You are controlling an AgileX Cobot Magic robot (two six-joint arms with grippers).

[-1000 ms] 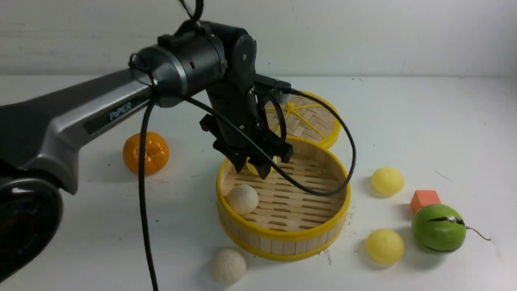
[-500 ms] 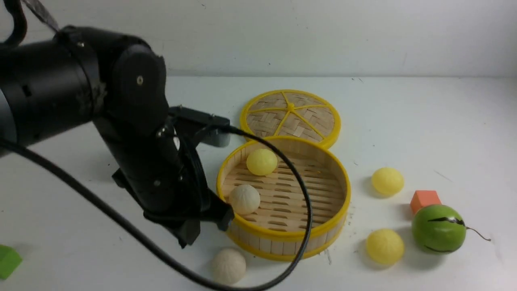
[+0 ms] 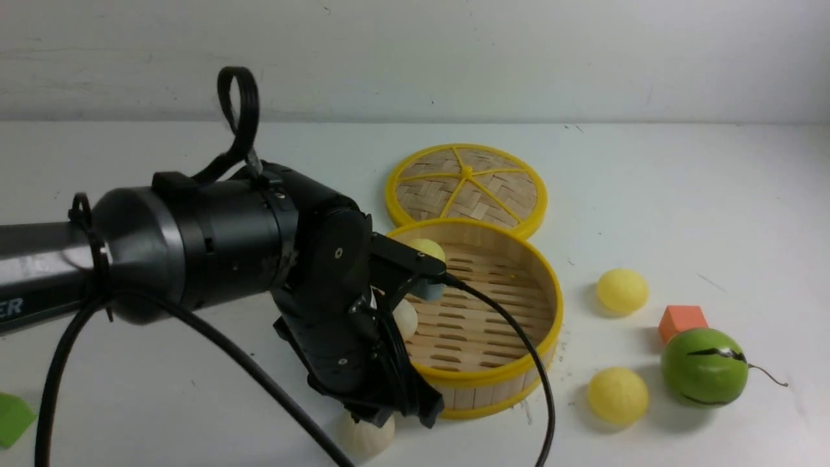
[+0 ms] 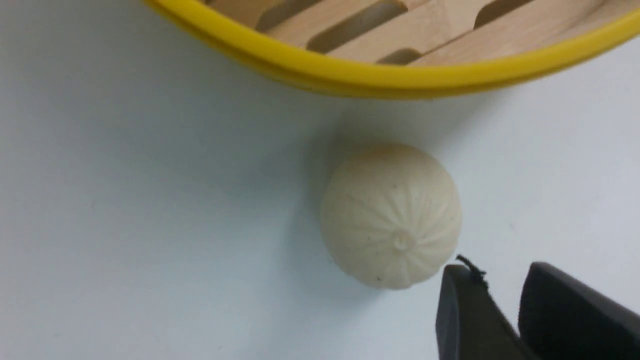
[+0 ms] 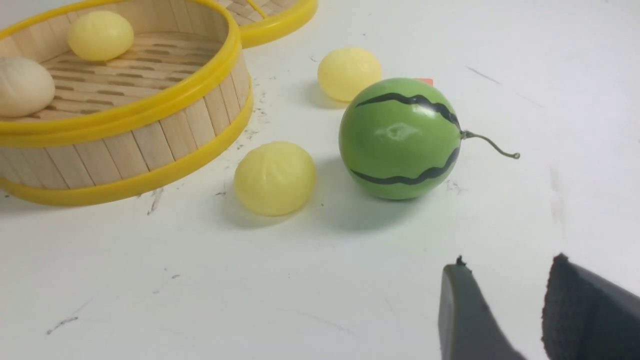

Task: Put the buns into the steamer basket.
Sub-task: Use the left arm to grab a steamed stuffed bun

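Note:
The steamer basket point(image 3: 493, 373) stands mid-table. It holds a pale yellow bun point(image 3: 429, 247) and an off-white bun point(image 3: 408, 318), both partly hidden by my left arm. A second off-white bun point(image 3: 364, 436) lies on the table just in front of the basket. My left gripper point(image 3: 395, 412) hangs low right over it. In the left wrist view this bun point(image 4: 391, 215) sits between the basket rim point(image 4: 380, 80) and my gripper point(image 4: 497, 272), which is open, empty and just beside it. Two yellow buns point(image 3: 621, 291) point(image 3: 617, 394) lie right of the basket. My right gripper point(image 5: 507, 265) is open and empty.
The woven lid point(image 3: 465, 188) lies behind the basket. A green ball with a stem point(image 3: 703, 366) and an orange cube point(image 3: 682, 321) sit at the right. A green block point(image 3: 13, 418) is at the front left edge. The left arm's cable point(image 3: 519, 337) drapes over the basket.
My left gripper left the yellow bun in the basket, pulled back to the near left, and has now come down over the off-white bun in front of the basket.

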